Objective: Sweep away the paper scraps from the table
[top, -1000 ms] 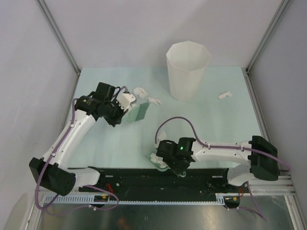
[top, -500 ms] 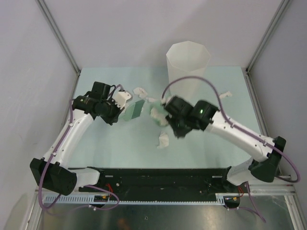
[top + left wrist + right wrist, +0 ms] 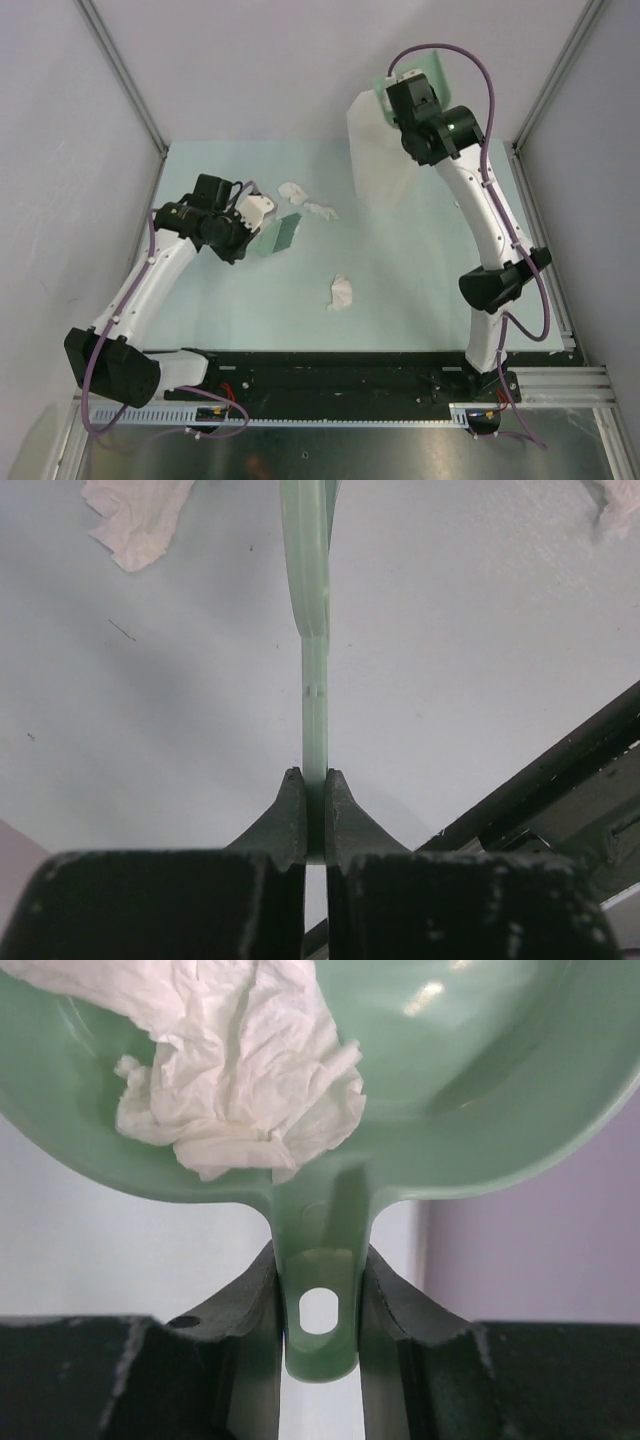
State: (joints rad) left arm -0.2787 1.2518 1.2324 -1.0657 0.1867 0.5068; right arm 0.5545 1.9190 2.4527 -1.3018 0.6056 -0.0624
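From above we see the right arm (image 3: 490, 215) reaching high over the white bin (image 3: 385, 170), but this view shows only part of what it carries. Its wrist camera shows it: the right tool (image 3: 320, 1290) is closed on the handle of a green dustpan (image 3: 470, 1060), and one crumpled paper wad (image 3: 240, 1080) lies inside the pan. The left tool (image 3: 315, 790) is closed on a thin green scraper (image 3: 314, 680), which its own camera shows edge-on. In the top view the scraper is a flat panel. Three paper scraps (image 3: 341, 292) lie on the bench (image 3: 420, 260) in the top view: two just beyond the scraper, and one near the middle, well apart from both tools. The left wrist view catches one of them at its upper left corner.
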